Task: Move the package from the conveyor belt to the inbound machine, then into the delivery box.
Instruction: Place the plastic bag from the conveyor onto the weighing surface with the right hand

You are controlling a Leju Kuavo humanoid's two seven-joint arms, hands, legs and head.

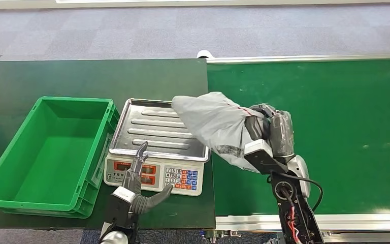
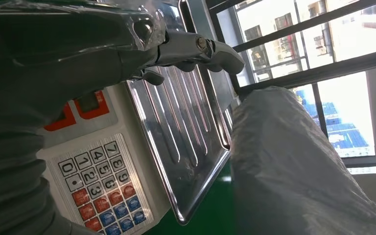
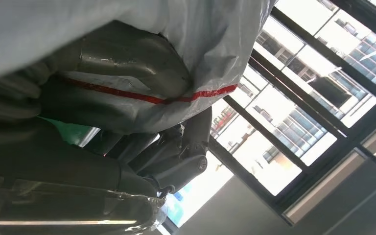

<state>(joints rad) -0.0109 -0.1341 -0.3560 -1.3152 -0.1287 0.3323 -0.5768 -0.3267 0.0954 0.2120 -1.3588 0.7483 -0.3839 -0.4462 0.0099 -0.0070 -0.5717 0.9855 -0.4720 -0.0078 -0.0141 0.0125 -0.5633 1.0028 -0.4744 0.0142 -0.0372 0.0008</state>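
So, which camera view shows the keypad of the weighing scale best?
The left wrist view: the scale's white keypad with red and blue keys is close, its digits readable. The head view shows it small, beside the left hand. The right wrist view shows the grey plastic package instead.

You are at a parcel-sorting station: green conveyor belt (image 1: pixel 335 127) at right, weighing scale (image 1: pixel 155 152) centre, green crate (image 1: pixel 10 168) left.

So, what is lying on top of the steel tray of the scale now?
The left end of the grey package, held by the right hand, hangs over the tray. Whether it touches is unclear. The tray part beneath it is hidden.
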